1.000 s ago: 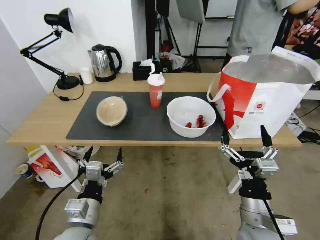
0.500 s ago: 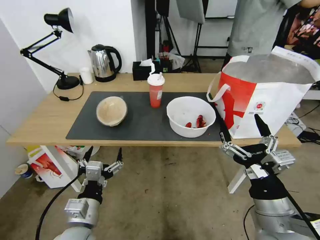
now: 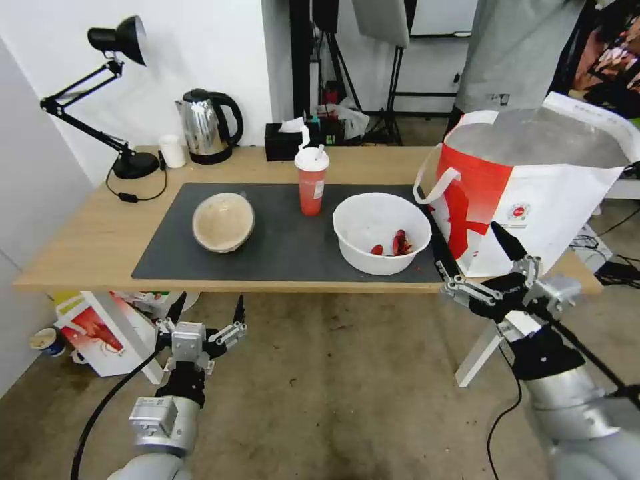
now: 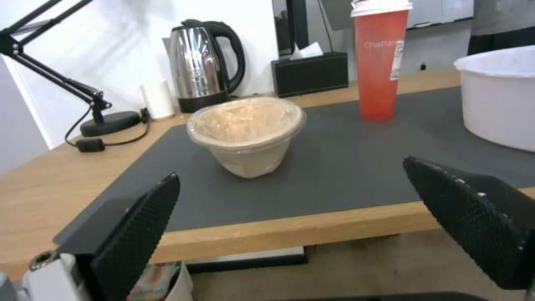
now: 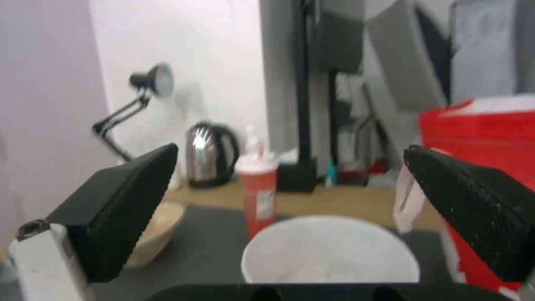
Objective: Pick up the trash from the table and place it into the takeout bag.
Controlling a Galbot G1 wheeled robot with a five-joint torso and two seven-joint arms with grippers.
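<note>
On the dark mat of the table stand a tan lidded bowl, a red drink cup with white lid and straw, and a big white bowl holding red scraps. The takeout bag, white and red with foil lining, stands at the table's right end. My right gripper is open, raised at the table's front edge between the white bowl and the bag. My left gripper is held open just above table height at the front edge, in front of the tan bowl.
A steel kettle, black tissue box, small white cup and black desk lamp line the table's back. A smaller printed bag sits on the floor under the left end. A person in grey stands behind the takeout bag.
My right gripper has risen and tilted toward the table, swinging leftward to the gap between the white bowl and the bag. The left arm has stayed still.
</note>
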